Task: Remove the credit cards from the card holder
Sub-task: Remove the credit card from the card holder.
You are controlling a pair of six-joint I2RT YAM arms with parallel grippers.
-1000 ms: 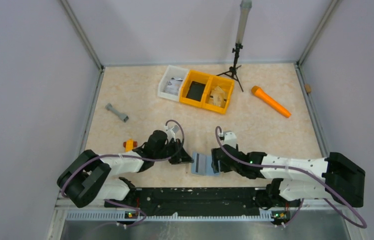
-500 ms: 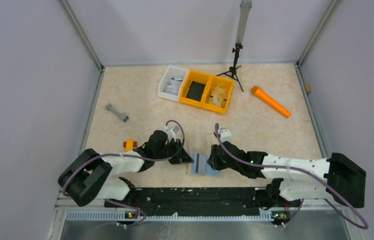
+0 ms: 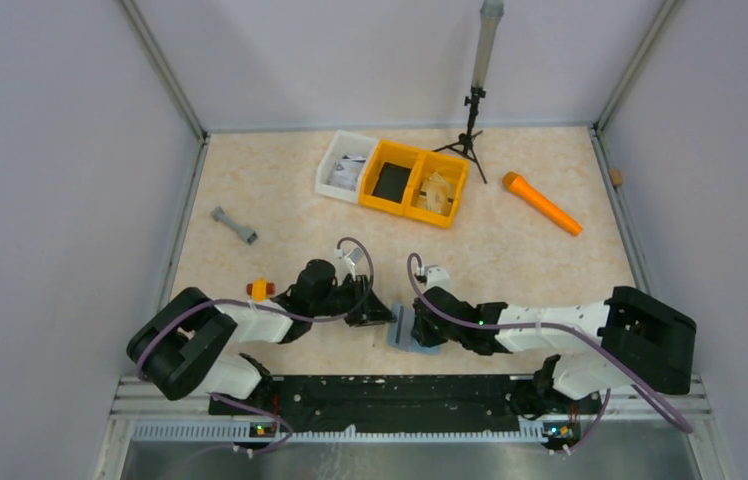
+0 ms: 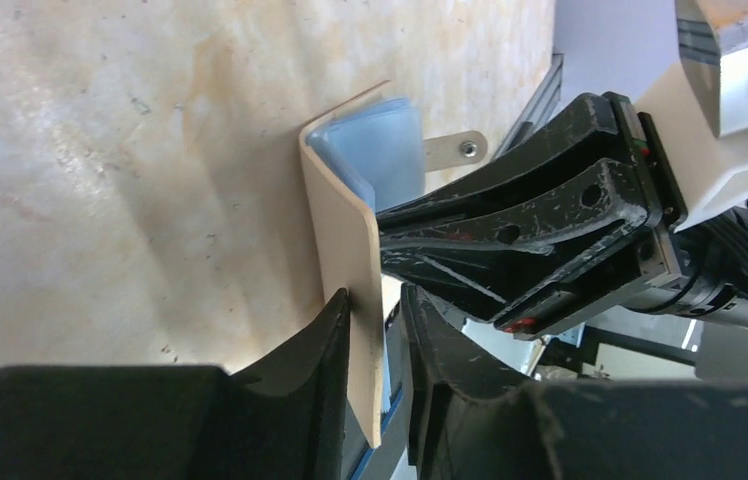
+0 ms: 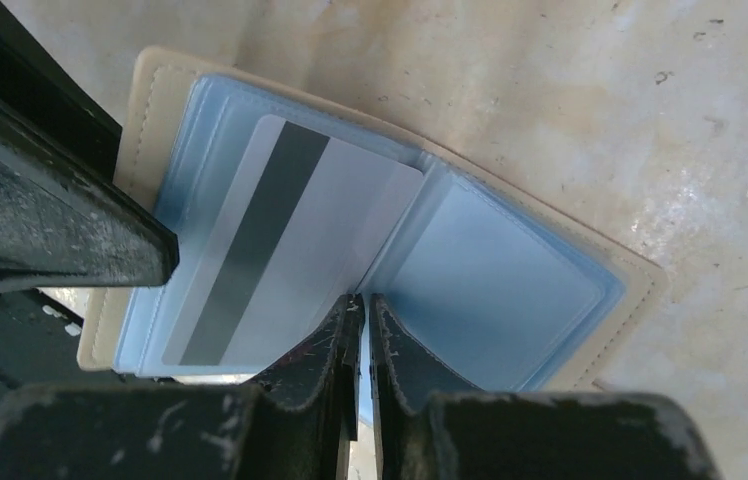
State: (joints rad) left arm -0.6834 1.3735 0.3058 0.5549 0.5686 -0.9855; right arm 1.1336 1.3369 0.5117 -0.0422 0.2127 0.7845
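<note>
The card holder point(image 3: 402, 329) lies open at the table's near middle, tan outside point(image 4: 348, 225), blue sleeves inside point(image 5: 510, 270). A white credit card point(image 5: 280, 235) with a dark stripe sits in its left sleeve. My left gripper point(image 3: 380, 316) straddles the upturned tan cover; in the left wrist view one of the gripper's point(image 4: 375, 293) fingers touches the cover and the other stands off it. My right gripper point(image 3: 421, 330) comes from the right, and its jaws point(image 5: 364, 302) are pinched on a thin blue sleeve edge at the fold.
At the back stand a white bin point(image 3: 345, 163) and a yellow double bin point(image 3: 416, 183), with a tripod point(image 3: 470, 120) behind. An orange tool point(image 3: 542, 203) lies back right, a grey piece point(image 3: 234, 225) at left, and a small orange block point(image 3: 260, 289) by the left arm.
My right gripper slid left over the holder and closed from wide open to a pinch at the fold. My left jaws loosened on the tan cover.
</note>
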